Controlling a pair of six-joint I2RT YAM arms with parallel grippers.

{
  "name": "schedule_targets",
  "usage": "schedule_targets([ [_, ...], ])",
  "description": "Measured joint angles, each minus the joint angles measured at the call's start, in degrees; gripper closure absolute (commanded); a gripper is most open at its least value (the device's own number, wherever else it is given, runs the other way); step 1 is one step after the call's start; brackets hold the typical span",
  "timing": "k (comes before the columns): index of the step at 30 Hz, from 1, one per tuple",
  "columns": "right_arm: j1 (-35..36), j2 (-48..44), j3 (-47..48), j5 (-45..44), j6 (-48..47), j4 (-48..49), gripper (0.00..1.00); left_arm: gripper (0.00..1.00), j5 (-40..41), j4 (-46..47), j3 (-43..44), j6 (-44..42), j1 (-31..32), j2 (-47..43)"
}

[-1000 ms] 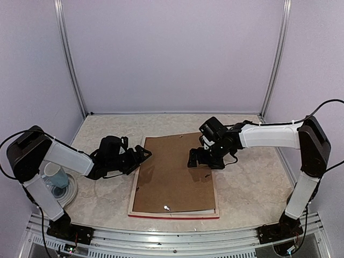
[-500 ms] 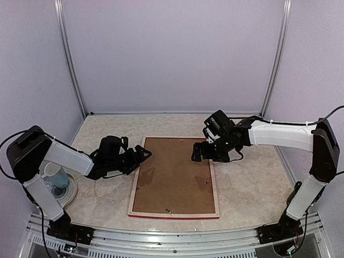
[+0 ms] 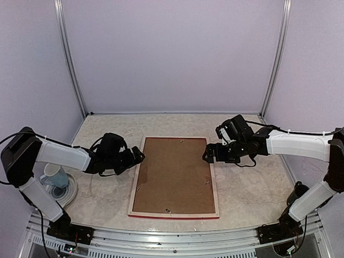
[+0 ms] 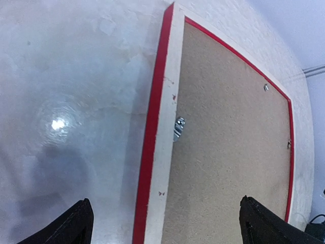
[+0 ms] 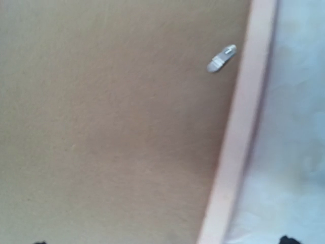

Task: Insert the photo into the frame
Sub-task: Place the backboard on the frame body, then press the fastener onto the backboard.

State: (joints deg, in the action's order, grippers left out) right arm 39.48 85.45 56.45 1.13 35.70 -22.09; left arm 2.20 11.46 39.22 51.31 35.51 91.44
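Dropped flat since a second ago, the brown backing panel (image 3: pixel 173 174) now sits inside the frame (image 3: pixel 173 214), which lies face down mid-tabletop (image 3: pixel 247 188). The right end effector (image 3: pixel 207 156) has drawn back beside the frame's far right edge, and the left end effector (image 3: pixel 140 156) hovers by its far left edge; both are released, jaws spread, grasping nothing

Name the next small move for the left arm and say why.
Probably raise the open left fingers and draw them back left, away from the frame: the panel lies seated in the frame.
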Motion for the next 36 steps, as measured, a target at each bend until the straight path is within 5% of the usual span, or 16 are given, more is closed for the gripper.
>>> schedule_targets([
  [16,-4.7,-3.6,-8.0,-3.3,-9.3,13.4,0.01,0.01,44.9,-22.2,11.1,-8.0,8.2,-10.0],
  [26,-6.4,-7.2,-15.1,-4.9,-15.2,20.3,0.01,0.01,34.5,-15.1,6.4,-16.0,7.3,-7.4],
  [36,-7.6,-9.0,-10.4,-2.3,-15.4,14.7,0.01,0.01,26.6,-26.3,16.0,-16.3,7.3,-11.4],
])
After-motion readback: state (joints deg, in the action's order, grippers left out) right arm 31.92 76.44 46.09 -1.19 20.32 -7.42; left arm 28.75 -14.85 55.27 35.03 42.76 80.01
